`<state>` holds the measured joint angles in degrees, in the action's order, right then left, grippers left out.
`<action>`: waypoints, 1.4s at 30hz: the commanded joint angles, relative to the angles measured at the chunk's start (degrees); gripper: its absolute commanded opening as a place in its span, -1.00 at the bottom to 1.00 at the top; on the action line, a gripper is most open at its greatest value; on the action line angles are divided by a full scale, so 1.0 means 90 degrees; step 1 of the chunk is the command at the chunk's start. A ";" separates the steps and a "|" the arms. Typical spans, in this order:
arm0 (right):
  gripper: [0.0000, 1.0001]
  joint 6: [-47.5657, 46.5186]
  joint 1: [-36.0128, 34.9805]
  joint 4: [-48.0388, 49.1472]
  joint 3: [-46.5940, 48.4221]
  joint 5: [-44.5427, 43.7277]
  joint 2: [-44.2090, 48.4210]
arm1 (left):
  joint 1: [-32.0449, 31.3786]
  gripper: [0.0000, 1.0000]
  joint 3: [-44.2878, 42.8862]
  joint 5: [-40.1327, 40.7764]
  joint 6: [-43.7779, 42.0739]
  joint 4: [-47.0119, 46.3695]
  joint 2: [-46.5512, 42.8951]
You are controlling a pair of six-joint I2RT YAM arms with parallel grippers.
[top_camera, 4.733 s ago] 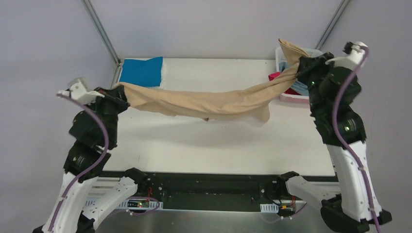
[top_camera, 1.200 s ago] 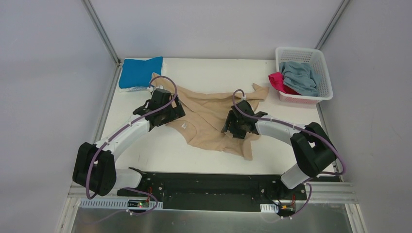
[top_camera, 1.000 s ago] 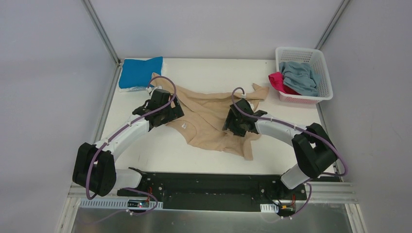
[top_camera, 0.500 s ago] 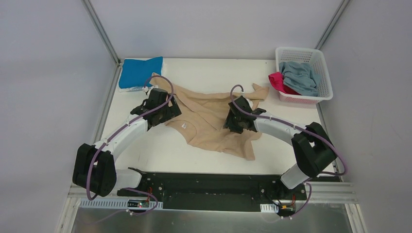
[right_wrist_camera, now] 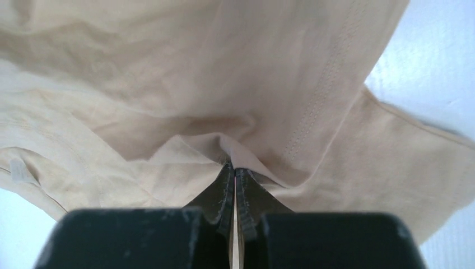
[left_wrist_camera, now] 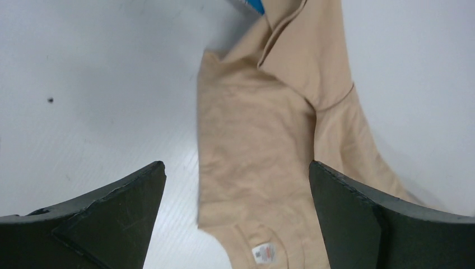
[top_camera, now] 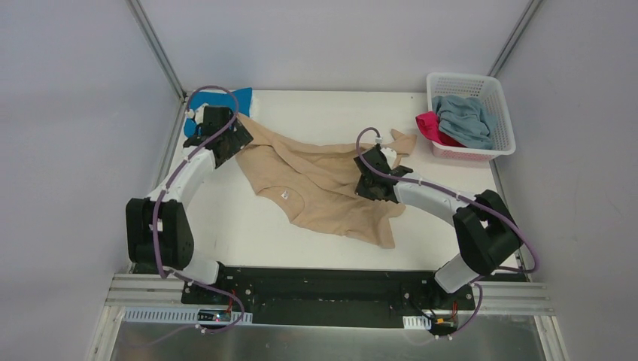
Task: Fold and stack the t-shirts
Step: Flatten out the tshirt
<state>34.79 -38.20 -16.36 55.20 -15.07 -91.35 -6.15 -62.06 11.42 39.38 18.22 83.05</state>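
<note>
A large tan t-shirt [top_camera: 316, 188] lies crumpled across the middle of the table. My right gripper [top_camera: 370, 179] is low on its right part, shut on a pinched fold of the tan cloth [right_wrist_camera: 233, 168]. My left gripper [top_camera: 226, 143] hovers over the shirt's back-left sleeve, jaws wide open with nothing between them [left_wrist_camera: 237, 185]; the tan shirt [left_wrist_camera: 263, 140] and its neck label show below. A folded bright blue t-shirt [top_camera: 241, 98] lies at the back left, partly hidden by the left arm. A grey-blue t-shirt [top_camera: 460, 119] and a magenta-pink one [top_camera: 429, 124] sit in the basket.
The white lattice basket [top_camera: 489, 86] stands at the back right corner of the table. Metal frame posts rise at both back corners. The white table top [top_camera: 248, 226] shows in front of the tan shirt.
My right gripper has closed on a fold of the tan shirt. My left arm has swung back and left from the shirt's middle towards the blue shirt, its jaws now open.
</note>
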 commanded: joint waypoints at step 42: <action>-1.00 -0.1107 0.0191 0.0122 0.0339 -0.0441 0.0900 | 0.0263 -1.00 -0.4982 0.0667 -0.1756 0.0388 0.4326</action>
<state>26.26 -36.71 -16.34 56.14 -16.36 -86.98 -2.35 -104.84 11.68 26.48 19.59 124.60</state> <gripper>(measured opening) 0.006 0.021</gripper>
